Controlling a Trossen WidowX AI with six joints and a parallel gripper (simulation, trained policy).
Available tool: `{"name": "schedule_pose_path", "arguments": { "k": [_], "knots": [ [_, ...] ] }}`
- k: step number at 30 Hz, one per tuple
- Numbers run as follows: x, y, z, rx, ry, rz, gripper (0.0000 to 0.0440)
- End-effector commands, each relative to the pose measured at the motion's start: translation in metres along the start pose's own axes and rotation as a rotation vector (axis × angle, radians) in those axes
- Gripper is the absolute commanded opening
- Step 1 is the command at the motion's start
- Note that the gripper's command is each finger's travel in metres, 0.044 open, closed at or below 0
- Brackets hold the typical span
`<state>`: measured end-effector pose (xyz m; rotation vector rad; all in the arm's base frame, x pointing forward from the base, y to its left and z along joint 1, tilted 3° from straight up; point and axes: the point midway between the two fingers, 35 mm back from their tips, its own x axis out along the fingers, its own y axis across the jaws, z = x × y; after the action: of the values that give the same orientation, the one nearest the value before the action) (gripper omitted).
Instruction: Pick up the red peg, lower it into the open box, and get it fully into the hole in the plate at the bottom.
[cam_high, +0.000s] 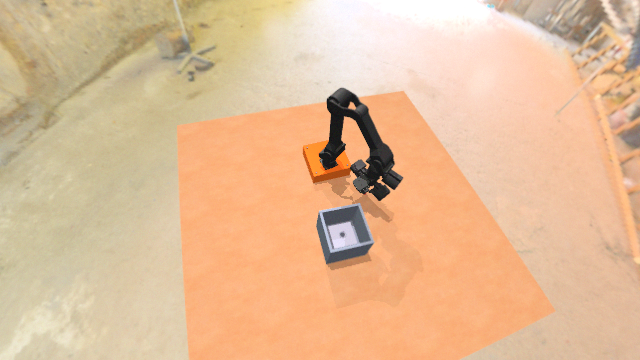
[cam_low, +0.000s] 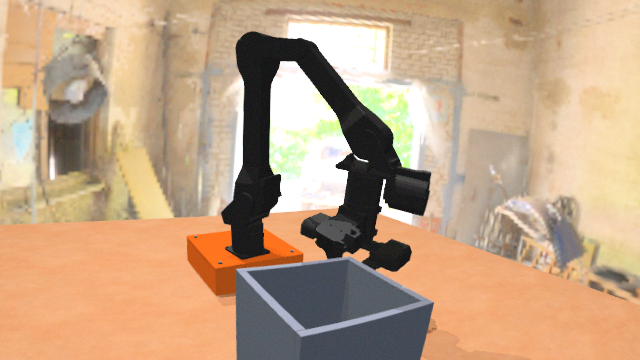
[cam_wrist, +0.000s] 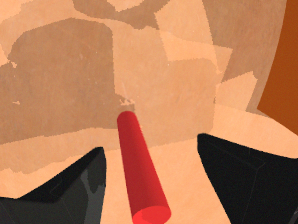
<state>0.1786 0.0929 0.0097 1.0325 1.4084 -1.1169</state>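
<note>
The red peg (cam_wrist: 142, 167) stands upright on the orange table top, seen lengthwise in the wrist view. My gripper (cam_wrist: 151, 148) (cam_high: 368, 188) (cam_low: 359, 253) is low over the table with one black finger on each side of the peg. It is partly open, and a gap shows between each finger and the peg. The peg is hidden behind the hand in the top and exterior views. The grey open box (cam_high: 350, 250) (cam_low: 325, 340) stands in front of the gripper, a short way off. A white plate (cam_high: 336, 242) with a dark hole (cam_high: 342, 234) lies at its bottom.
The arm's orange base block (cam_high: 315, 171) (cam_low: 210, 252) sits just behind the gripper, and its edge shows at the right of the wrist view (cam_wrist: 282, 75). The orange table top (cam_high: 240, 210) spreads around the box.
</note>
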Motion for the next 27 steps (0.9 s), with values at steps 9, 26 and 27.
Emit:
{"name": "schedule_pose_path", "arguments": {
  "k": [9, 26, 27],
  "knots": [
    [0.015, 0.008, -0.005, -0.053, 0.019, 0.008, 0.0000],
    [-0.030, 0.023, -0.007, -0.001, 0.074, 0.155, 0.0000],
    [-0.033, 0.024, -0.007, -0.001, 0.077, 0.165, 0.0000]
  ]
}}
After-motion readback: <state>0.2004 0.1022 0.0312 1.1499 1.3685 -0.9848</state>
